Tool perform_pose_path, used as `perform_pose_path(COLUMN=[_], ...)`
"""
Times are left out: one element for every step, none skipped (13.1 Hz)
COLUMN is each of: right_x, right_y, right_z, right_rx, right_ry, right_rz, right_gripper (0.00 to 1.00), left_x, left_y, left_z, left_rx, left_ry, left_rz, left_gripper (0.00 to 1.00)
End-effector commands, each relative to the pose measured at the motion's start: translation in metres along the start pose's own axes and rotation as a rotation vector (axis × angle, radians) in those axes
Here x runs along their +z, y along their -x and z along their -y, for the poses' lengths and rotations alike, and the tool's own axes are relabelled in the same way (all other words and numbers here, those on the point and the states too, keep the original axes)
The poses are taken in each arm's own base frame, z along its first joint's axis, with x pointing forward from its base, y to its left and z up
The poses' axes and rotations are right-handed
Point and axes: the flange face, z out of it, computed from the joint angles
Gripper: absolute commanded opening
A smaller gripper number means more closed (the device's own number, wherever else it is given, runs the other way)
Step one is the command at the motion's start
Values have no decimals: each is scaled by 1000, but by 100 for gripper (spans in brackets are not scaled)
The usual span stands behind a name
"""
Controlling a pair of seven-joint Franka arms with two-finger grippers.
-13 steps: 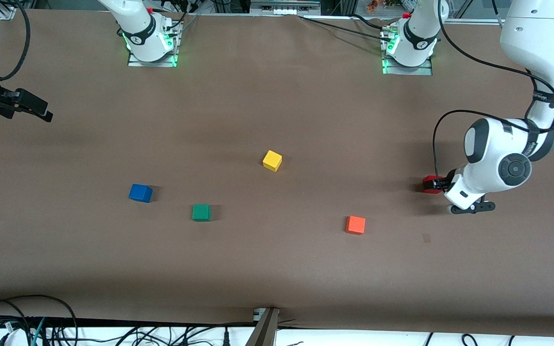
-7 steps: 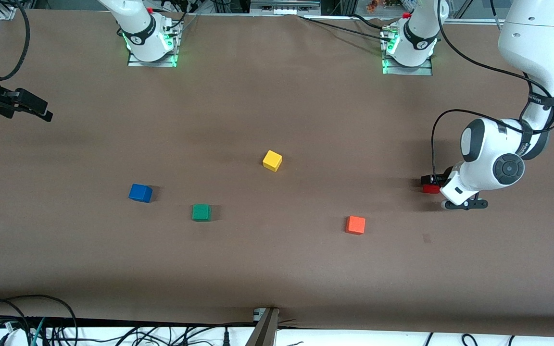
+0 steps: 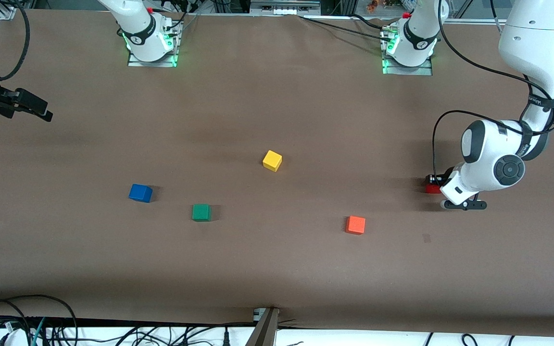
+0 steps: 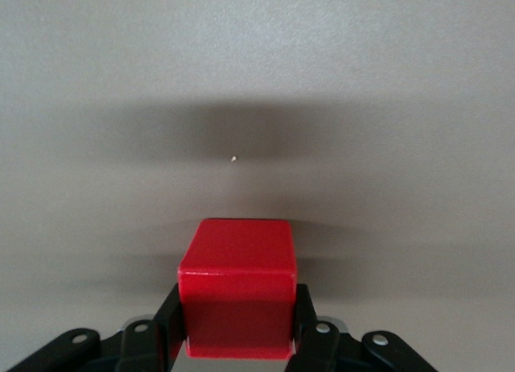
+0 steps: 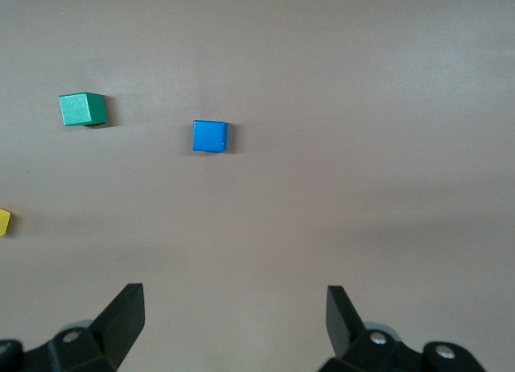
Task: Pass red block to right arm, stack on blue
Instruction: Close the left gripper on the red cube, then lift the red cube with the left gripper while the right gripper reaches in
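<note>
The red block [image 3: 432, 188] lies on the table toward the left arm's end. My left gripper [image 3: 434, 182] is down on it. In the left wrist view the red block [image 4: 237, 259] sits between the black fingers [image 4: 170, 316], which press on both of its sides. The blue block [image 3: 140, 192] rests on the table toward the right arm's end and also shows in the right wrist view [image 5: 210, 136]. My right gripper [image 3: 41, 110] waits in the air over the table edge at that end. It is open and empty in the right wrist view [image 5: 233, 299].
A green block [image 3: 201, 212] lies beside the blue one, nearer the front camera. A yellow block [image 3: 272, 160] is mid-table. An orange block [image 3: 356, 224] lies between the green and red blocks. Cables run along the front edge.
My left hand has sunk lower onto the red block, which now shows less in the front view. The right arm has not moved.
</note>
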Motion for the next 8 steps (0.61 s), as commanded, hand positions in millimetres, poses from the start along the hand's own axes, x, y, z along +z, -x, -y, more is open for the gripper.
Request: perform_pose_path(right_x=[-5,-4,-4,-5,-5,-5,-5,-5], right_y=[0,-1,-1,0,0,0,0,0], right_z=[-1,-1,-1,-1,-1,-1,-1,-3], right_rx=[14,14,14,14,16,17,19,22], right_ry=[2,2,2,2,2,-1,-1,-3], right_rz=[4,6,6,4,4,4,4,4], right_gripper=[100,100,100,100,100,100,100,100], left_x=[-11,-17,-28,-42,-58,-77,-99,-118], left_y=[0,0,1,-1,-1,-4,-8,-10], left_z=[0,-4,-4,-11,-15,-28,-38,-42], left_rx=[47,61,76,101,159,216,235,240], left_ry=[-22,-22,-24,-31,-33,-30,-28,-28], left_rz=[-15,-13,-10,-13,-3,-2,-1,17], left_gripper=[0,0,0,0,0,0,0,0])
